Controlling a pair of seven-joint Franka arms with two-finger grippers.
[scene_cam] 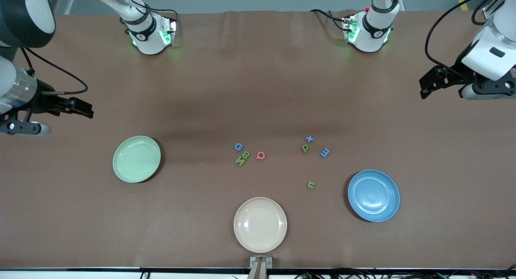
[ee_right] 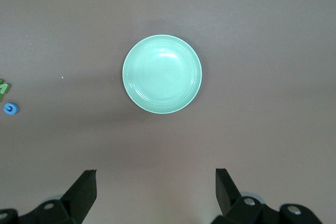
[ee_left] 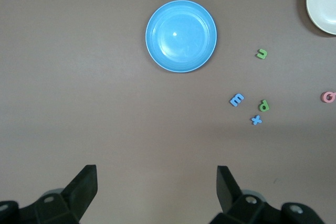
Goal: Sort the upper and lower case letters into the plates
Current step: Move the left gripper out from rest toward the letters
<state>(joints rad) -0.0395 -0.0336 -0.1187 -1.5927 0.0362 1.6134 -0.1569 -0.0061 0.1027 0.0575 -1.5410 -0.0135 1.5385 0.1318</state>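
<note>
Waiting, both arms up at the table ends, nothing held. Left gripper (scene_cam: 430, 82) hangs over bare table at the left arm's end, fingers (ee_left: 84, 188) spread wide. Right gripper (scene_cam: 78, 107) hangs over the right arm's end, fingers (ee_right: 84, 190) spread wide too. Green plate (scene_cam: 136, 159) sits at 9 o'clock of the letter clusters, blue plate (scene_cam: 373, 195) at 4 o'clock, both empty. Beige plate (scene_cam: 260, 224) at 6 o'clock, nearest the front camera. Capitals G (scene_cam: 238, 146), B (scene_cam: 246, 154), N (scene_cam: 240, 161), Q (scene_cam: 261, 155) lie mid-table; x (scene_cam: 309, 138), p (scene_cam: 305, 148), m (scene_cam: 325, 152), u (scene_cam: 311, 185) lie toward the blue plate.
</note>
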